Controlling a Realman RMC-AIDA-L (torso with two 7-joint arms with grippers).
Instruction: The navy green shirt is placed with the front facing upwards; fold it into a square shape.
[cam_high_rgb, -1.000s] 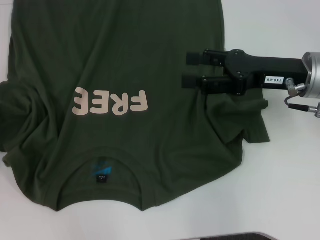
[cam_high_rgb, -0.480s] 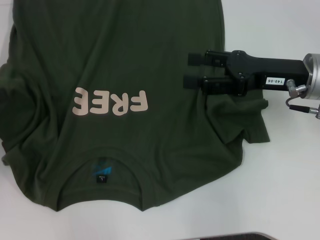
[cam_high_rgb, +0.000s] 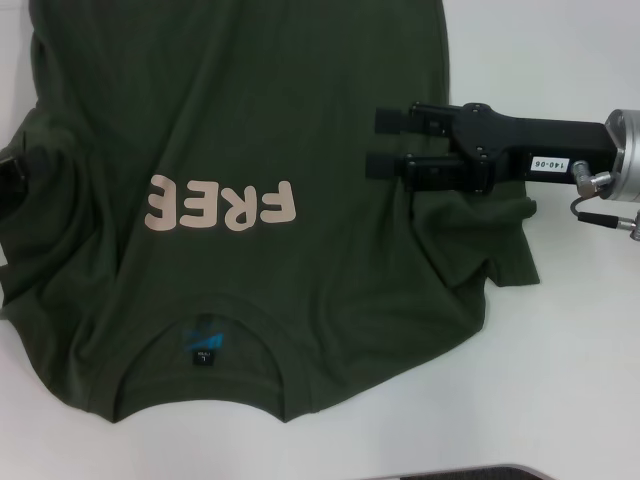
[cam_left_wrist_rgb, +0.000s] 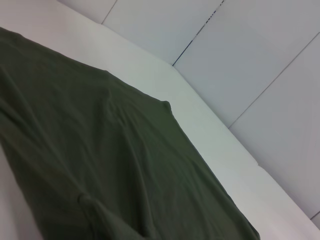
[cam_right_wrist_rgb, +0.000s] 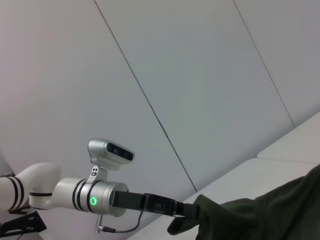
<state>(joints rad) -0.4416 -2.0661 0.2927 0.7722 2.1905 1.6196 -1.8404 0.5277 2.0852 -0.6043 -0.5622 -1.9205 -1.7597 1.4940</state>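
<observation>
Hovering open, right gripper (cam_high_rgb: 378, 142) over navy green shirt (cam_high_rgb: 250, 120).

The shirt (cam_high_rgb: 260, 130) is a dark olive green all over, plain except for pale beige block letters (cam_high_rgb: 221, 204) across the chest. Inside the collar sits a small black label (cam_high_rgb: 203, 354) with a bright blue mark above it. The table (cam_high_rgb: 560, 340) under it is white. The right gripper (cam_high_rgb: 385, 142) is black, its wrist silver with a white sticker (cam_high_rgb: 550, 161).
</observation>
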